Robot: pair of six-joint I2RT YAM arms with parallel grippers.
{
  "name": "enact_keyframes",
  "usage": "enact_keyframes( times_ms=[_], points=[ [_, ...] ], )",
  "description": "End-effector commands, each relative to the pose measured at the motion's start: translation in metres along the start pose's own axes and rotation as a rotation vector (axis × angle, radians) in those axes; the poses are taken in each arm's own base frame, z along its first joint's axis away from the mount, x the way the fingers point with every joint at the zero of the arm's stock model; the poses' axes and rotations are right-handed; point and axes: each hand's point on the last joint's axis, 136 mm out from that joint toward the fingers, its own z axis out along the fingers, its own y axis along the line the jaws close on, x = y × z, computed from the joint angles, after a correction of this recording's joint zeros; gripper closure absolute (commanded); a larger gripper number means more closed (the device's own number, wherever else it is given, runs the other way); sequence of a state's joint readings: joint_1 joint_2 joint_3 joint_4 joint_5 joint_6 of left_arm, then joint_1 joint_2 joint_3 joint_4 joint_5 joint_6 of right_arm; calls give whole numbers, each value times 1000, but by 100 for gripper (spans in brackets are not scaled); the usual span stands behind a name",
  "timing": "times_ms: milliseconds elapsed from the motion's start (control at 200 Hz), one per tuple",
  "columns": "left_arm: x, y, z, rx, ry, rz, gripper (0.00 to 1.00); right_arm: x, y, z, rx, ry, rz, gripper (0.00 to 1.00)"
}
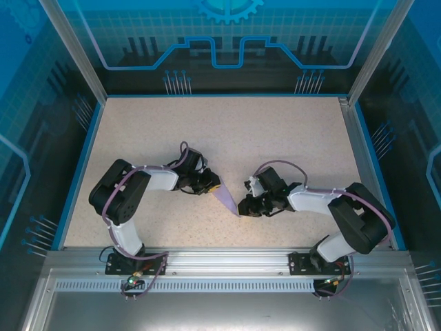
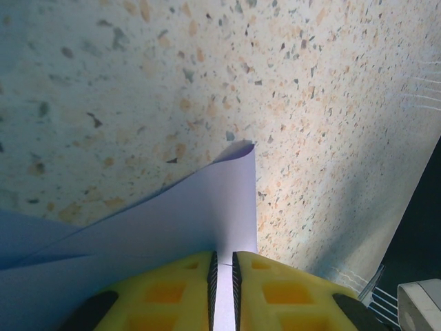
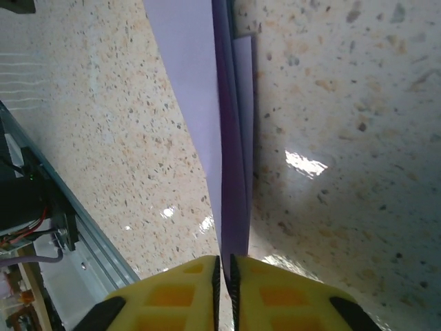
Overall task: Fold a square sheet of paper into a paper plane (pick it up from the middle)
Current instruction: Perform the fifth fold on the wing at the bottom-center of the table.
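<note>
The paper plane (image 1: pixel 226 196) is a pale-purple sheet folded into a slim pointed shape, held between my two grippers just above the table's middle. Its tip points toward the near right. My left gripper (image 1: pixel 210 185) is shut on its wide end. In the left wrist view the paper (image 2: pixel 207 207) spreads out from between the yellow fingers (image 2: pixel 172 289), and the left gripper (image 2: pixel 224 265) pinches a thin layer. My right gripper (image 1: pixel 247 205) is shut on the pointed end. In the right wrist view the folded layers (image 3: pixel 231 138) run straight up from the right gripper (image 3: pixel 224 269).
The speckled beige tabletop (image 1: pixel 227 131) has a blue rim and aluminium posts round it. A metal rail (image 1: pixel 227 258) with both arm bases runs along the near edge. That rail (image 3: pixel 76 227) lies close on the left in the right wrist view.
</note>
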State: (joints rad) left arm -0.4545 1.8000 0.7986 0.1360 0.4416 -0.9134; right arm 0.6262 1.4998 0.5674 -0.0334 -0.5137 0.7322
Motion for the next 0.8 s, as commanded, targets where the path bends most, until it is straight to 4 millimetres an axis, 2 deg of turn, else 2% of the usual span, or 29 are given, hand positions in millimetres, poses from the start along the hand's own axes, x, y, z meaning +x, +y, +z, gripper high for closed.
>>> enact_keyframes(
  times_ms=[0, 165, 425, 585, 715, 795],
  points=[
    [14, 33, 5, -111, 55, -53, 81, 8, -3, 3, -18, 38, -22, 88],
    [14, 34, 5, -117, 54, -58, 81, 24, -9, 8, -7, 109, -102, 93],
    [14, 37, 6, -122, 52, -67, 81, 52, -17, 15, 42, 218, -207, 95],
    [14, 39, 6, -125, 50, -79, 81, 70, -39, 20, 193, 314, -220, 94],
    [14, 41, 5, -125, 47, -88, 81, 80, -49, 28, 281, 367, -225, 97],
    [13, 40, 4, -122, 44, -86, 81, 77, -55, 29, 337, 350, -219, 97]
  ],
)
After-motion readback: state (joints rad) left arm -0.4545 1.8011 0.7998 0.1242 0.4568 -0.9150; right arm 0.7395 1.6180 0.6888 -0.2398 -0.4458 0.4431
